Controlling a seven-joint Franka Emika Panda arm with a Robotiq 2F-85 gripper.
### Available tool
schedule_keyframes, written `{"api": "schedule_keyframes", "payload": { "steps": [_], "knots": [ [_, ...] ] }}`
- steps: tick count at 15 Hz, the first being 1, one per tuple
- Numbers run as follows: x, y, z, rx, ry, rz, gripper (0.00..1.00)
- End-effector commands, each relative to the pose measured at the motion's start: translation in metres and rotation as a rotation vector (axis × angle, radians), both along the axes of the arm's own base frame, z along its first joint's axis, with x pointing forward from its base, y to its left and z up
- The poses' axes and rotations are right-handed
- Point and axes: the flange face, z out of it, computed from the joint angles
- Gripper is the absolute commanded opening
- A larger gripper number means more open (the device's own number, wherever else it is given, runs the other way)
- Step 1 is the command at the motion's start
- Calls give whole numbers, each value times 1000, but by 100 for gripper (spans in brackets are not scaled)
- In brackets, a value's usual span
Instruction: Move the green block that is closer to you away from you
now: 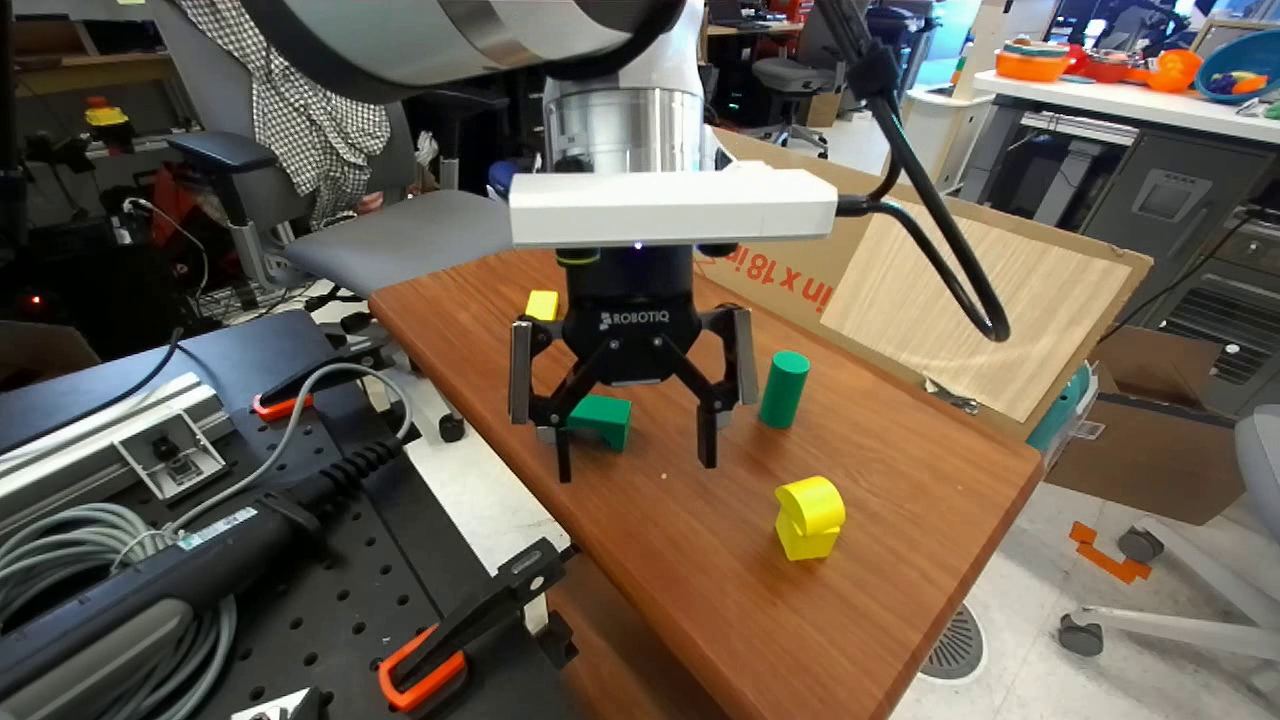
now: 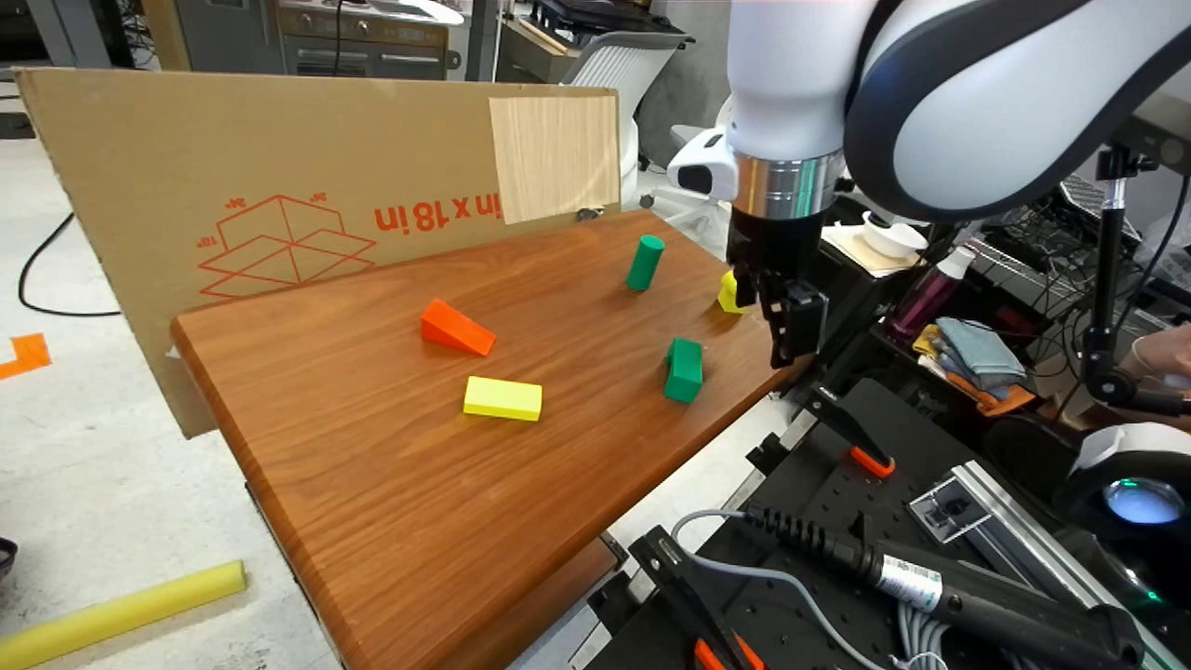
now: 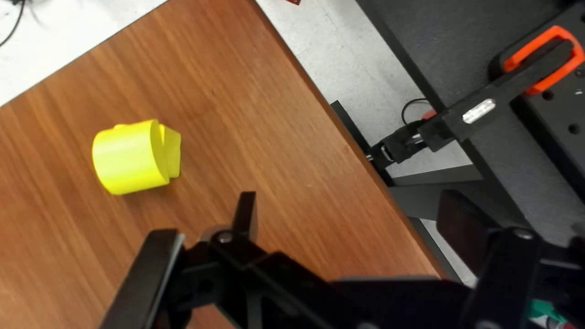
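Near the long edge of the desk (image 2: 372, 502), opposite the cardboard (image 2: 307, 130), the green block (image 2: 684, 370) is lying; the end effector (image 1: 636, 462) is hovering empty, jaws way apart, nearer the short edge by the yellow stack (image 1: 808, 517), so it's probably needing to shift inward.

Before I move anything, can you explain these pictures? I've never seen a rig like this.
The machine is a jointed robot arm ending in a black two-fingered gripper, open and holding nothing. Two pictures come from cameras standing outside it; the wrist view looks down from the arm itself, with the gripper along the bottom. On the wooden table are a low green block, the one to move, plus an upright green cylinder, a flat yellow block, a round-topped yellow shape and an orange wedge.
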Motion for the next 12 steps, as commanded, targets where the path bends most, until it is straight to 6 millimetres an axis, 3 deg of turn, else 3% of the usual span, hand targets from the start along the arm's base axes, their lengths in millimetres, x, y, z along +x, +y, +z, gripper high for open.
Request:
{"api": "schedule_keyframes", "payload": {
  "steps": [1,5,7,12],
  "knots": [
    [2,6,11,22,-27,192,100],
    [0,12,24,62,-72,380,100],
    [-2,22,19,107,-72,470,100],
    [-13,21,7,187,-20,712,100]
  ]
}}
